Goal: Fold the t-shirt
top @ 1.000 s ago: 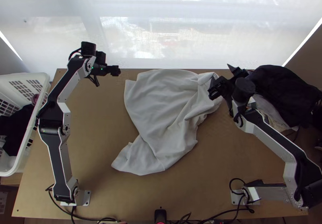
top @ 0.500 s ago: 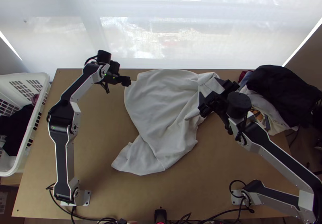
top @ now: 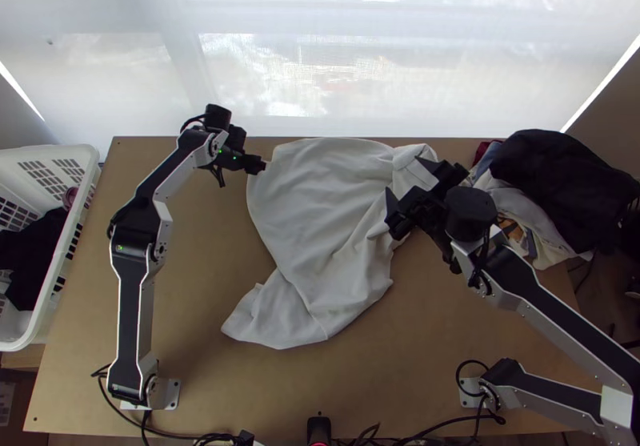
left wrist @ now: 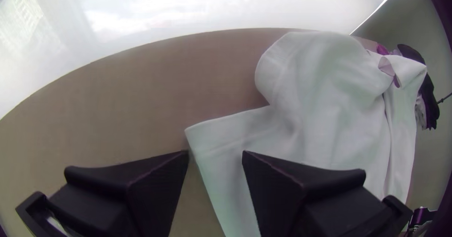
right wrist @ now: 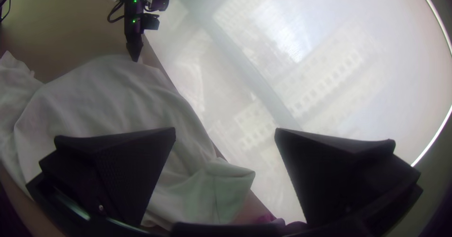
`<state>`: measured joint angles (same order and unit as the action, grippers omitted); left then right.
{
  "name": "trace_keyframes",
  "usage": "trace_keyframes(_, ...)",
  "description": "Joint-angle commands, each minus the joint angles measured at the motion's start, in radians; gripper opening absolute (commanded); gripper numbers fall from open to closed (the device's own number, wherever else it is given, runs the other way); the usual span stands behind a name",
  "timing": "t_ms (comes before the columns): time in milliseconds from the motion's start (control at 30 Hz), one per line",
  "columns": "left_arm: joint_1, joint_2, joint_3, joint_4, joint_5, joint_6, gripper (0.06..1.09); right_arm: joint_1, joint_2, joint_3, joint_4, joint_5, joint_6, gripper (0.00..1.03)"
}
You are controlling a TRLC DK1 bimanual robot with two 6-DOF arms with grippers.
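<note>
A white t-shirt (top: 320,238) lay spread but rumpled across the middle of a light wooden table (top: 200,302), reaching from a creased near corner to the far edge, a white plastic basket (top: 66,254) standing at the table's left. Beyond the shirt's middle, the right gripper (top: 404,175) hung above its right side, fingers wide apart. The left gripper (top: 262,167), fingers also parted, was poised at the far left corner, before a pale window covering (top: 320,86).

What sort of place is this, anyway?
Probably a robot workspace by a window: two arms stand at a wooden table, with white cloth on it and a basket beside it.
</note>
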<state>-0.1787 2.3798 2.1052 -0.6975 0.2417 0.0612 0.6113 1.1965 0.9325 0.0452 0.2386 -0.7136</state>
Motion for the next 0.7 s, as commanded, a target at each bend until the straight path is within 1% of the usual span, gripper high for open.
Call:
trace_keyframes(0, -0.004, 0.035, 0.035, -0.042, -0.001, 0.005, 0.40, 0.044, -0.003, 0.025, -0.019, 0.001, 0.003, 0.98)
trace_keyframes(100, -0.005, 0.038, 0.035, -0.065, 0.005, 0.011, 0.31, 0.104, -0.002, 0.028, -0.045, 0.004, 0.008, 0.98)
trace_keyframes(200, -0.005, 0.033, 0.035, -0.092, 0.016, 0.012, 0.23, 0.188, 0.005, 0.037, -0.087, 0.008, 0.019, 0.98)
trace_keyframes(300, -0.002, -0.001, 0.035, -0.105, 0.025, 0.006, 0.11, 0.283, 0.031, 0.077, -0.173, 0.007, 0.037, 0.98)
trace_keyframes(400, 0.005, -0.064, 0.035, -0.111, 0.041, -0.009, 0.09, 0.363, 0.087, 0.144, -0.317, -0.004, 0.098, 0.98)
trace_keyframes(467, 0.015, -0.111, 0.035, -0.119, 0.057, -0.029, 0.09, 0.407, 0.123, 0.164, -0.383, -0.045, 0.129, 0.98)
trace_keyframes(533, 0.024, -0.154, 0.030, -0.129, 0.068, -0.046, 0.09, 0.444, 0.161, 0.172, -0.415, -0.084, 0.144, 0.98)
trace_keyframes(667, 0.035, -0.232, -0.004, -0.131, 0.079, -0.058, 0.09, 0.505, 0.259, 0.212, -0.426, -0.148, 0.157, 0.98)
